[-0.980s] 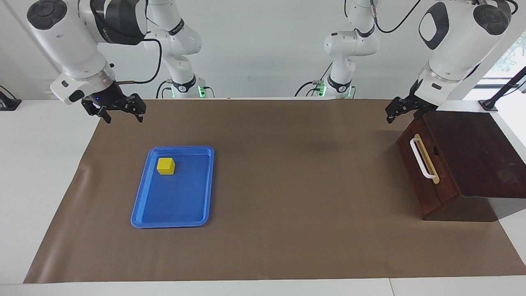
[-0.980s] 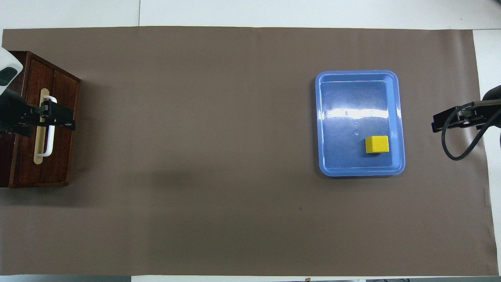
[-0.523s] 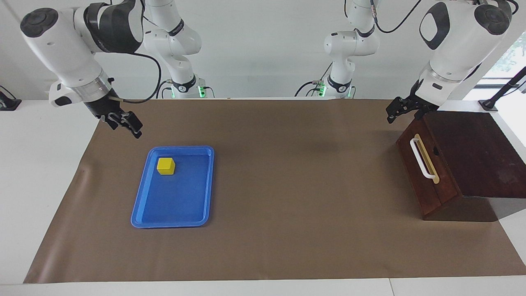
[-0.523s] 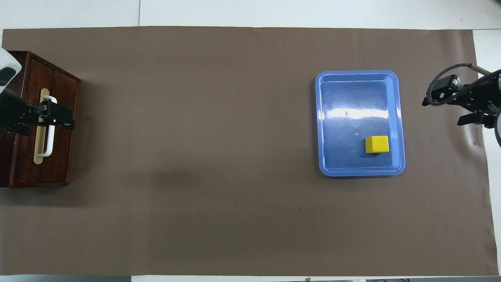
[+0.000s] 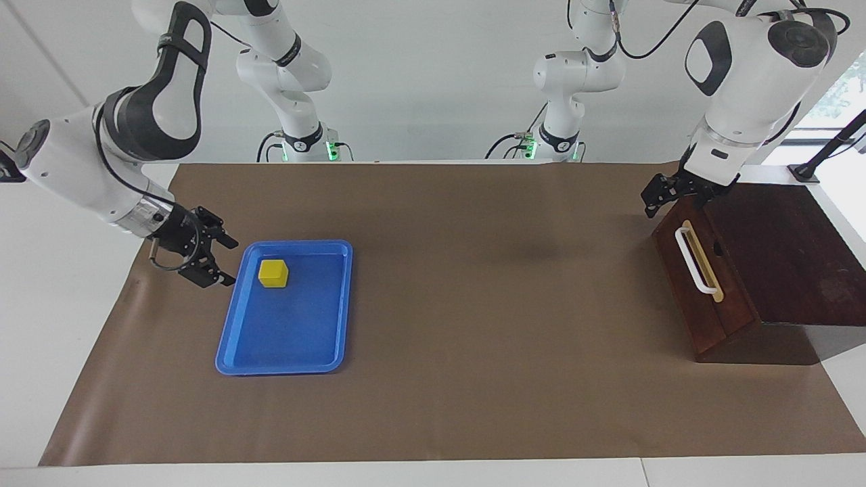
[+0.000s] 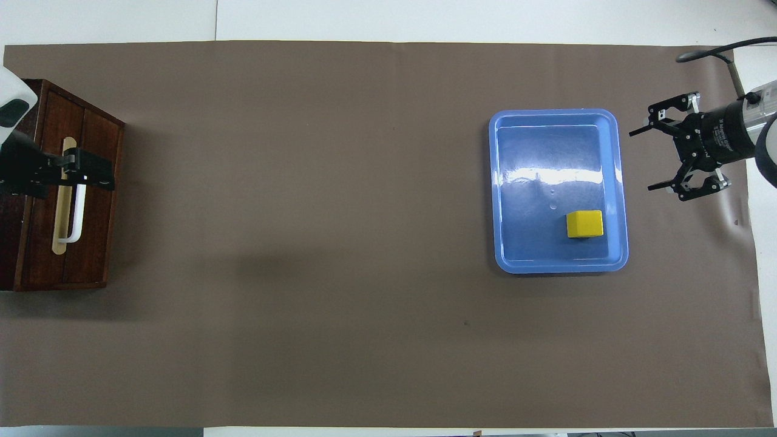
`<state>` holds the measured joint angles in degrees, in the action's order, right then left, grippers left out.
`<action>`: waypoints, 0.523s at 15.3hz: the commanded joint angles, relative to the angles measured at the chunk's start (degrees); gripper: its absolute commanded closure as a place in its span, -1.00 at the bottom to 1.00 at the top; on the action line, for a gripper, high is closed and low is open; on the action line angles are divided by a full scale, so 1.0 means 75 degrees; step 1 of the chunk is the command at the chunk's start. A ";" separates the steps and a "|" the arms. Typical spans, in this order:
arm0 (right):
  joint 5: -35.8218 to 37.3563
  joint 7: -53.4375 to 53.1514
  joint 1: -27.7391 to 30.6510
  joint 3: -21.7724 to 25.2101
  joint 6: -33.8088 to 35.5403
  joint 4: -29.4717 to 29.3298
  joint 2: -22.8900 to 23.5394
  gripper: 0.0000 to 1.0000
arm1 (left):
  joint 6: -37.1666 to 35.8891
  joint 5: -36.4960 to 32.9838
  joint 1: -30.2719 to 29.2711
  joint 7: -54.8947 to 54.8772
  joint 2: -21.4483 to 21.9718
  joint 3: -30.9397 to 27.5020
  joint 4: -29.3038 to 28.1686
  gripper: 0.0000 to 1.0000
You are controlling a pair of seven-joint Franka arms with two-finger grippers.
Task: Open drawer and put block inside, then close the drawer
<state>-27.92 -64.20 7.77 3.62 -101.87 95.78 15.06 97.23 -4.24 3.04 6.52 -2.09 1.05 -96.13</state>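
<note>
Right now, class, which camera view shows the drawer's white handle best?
The facing view: the handle shows whole on the closed drawer, with the left hand clear of it. Overhead, that hand covers the handle's upper part.

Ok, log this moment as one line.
dark wooden drawer: closed | yellow cube block: in blue tray | right gripper: open, beside tray | left gripper: above drawer

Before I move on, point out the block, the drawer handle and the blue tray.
block (image 5: 273,272): facing view, on its top face.
drawer handle (image 5: 694,260): facing view, middle of the white bar.
blue tray (image 6: 546,152): overhead view, bare floor.
</note>
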 commanded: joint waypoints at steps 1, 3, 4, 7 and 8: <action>-0.0787 -0.0019 0.0660 -0.0061 0.0106 0.0260 0.0567 -0.90 | 0.0720 -0.0570 0.0087 -0.0084 -0.0014 0.0001 -0.0517 -1.00; -0.1210 0.0494 0.0768 -0.0050 0.0212 0.0575 0.0803 -0.91 | 0.1166 -0.1015 0.0169 -0.0049 -0.0095 0.0001 -0.0880 -1.00; -0.1246 0.0903 0.0780 -0.0050 0.0143 0.0925 0.0792 -0.91 | 0.1354 -0.1342 0.0204 -0.0037 -0.0165 0.0001 -0.1044 -1.00; -0.1785 0.1678 0.0955 -0.0038 0.0001 0.1513 0.0792 -0.91 | 0.2197 -0.1919 0.0205 -0.0025 -0.0400 0.0001 -0.1408 -1.00; -0.1820 0.1797 0.0956 -0.0050 0.0036 0.1584 0.0769 -0.91 | 0.2420 -0.1966 0.0205 -0.0025 -0.0505 -0.0045 -0.1455 -1.00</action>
<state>-39.53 -53.73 13.99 3.73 -101.17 104.74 22.74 111.41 -16.80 4.16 6.43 -5.42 1.40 -105.04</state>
